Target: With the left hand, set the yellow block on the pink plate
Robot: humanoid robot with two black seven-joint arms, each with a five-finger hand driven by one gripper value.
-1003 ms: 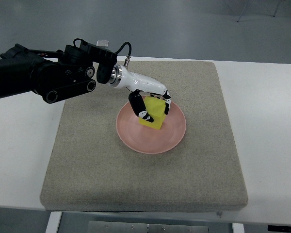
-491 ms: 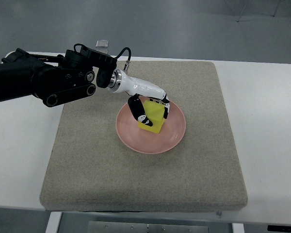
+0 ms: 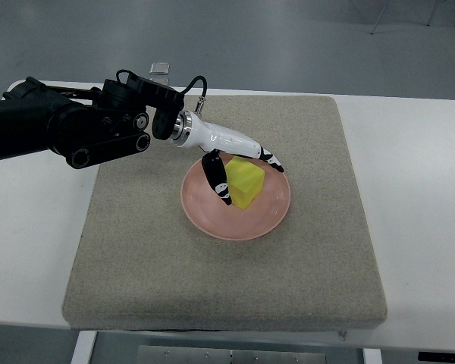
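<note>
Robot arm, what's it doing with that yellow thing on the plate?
The robot's left hand has set the yellow block down on the pink plate, which sits on a grey mat. Its fingers are now spread open around the block instead of gripping it, so it looks like it is letting go. The other arm isn't in the picture.

Left hand fingers now spread off the yellow block, block lower on pink plate.
</note>
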